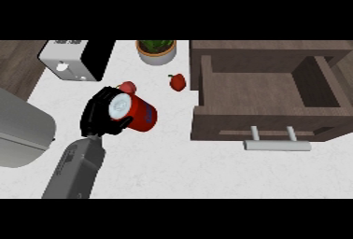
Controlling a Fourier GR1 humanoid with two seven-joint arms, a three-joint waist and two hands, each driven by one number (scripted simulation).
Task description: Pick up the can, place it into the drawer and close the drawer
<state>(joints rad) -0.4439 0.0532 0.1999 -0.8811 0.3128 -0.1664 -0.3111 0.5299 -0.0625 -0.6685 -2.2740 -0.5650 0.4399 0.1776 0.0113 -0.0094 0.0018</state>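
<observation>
The can [143,116] is red with a pale lid and is held tilted above the white counter [172,163], left of the drawer. My left hand [98,115] comes in from the lower left, and its fingers and thumb curl round the can's lid end. The wooden drawer [265,91] stands pulled open at the right, its inside bare, with a grey bar handle [277,145] on its front. A gap of counter separates the can from the drawer's left wall. My right hand does not show.
A small red pepper [178,82] lies between the can and the drawer's far corner. Another red item [128,86] sits just behind the can. A toaster [72,60] and a potted plant [157,49] stand at the back. A large grey object [21,130] fills the left edge.
</observation>
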